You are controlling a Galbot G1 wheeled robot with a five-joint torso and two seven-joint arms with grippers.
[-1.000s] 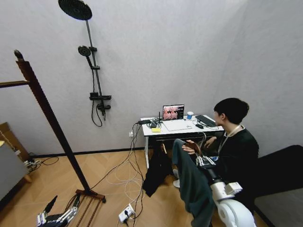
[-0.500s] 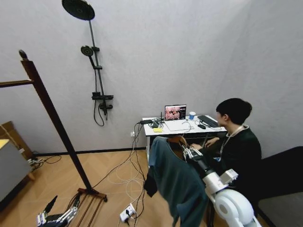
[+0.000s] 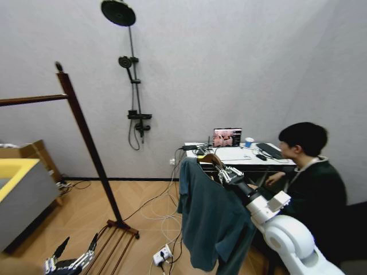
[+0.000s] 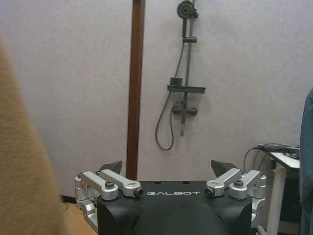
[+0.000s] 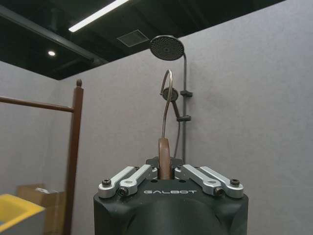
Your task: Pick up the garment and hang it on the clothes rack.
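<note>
Garment (image 3: 209,220) hangs from the right gripper (image 3: 221,170), whose fingers (image 5: 146,172) pinch its wooden hanger (image 5: 164,159). The clothes rack (image 3: 86,134) stands well off to the robot's left, rail level. Left gripper (image 3: 71,262) idles low, fingers spread. Since a second ago, the view has swung toward the rack.

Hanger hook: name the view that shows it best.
Right wrist view: the metal hanger hook rises clear above the right end effector, shut on the wooden neck. Head view shows the hanger small; left wrist view just a garment edge.
</note>
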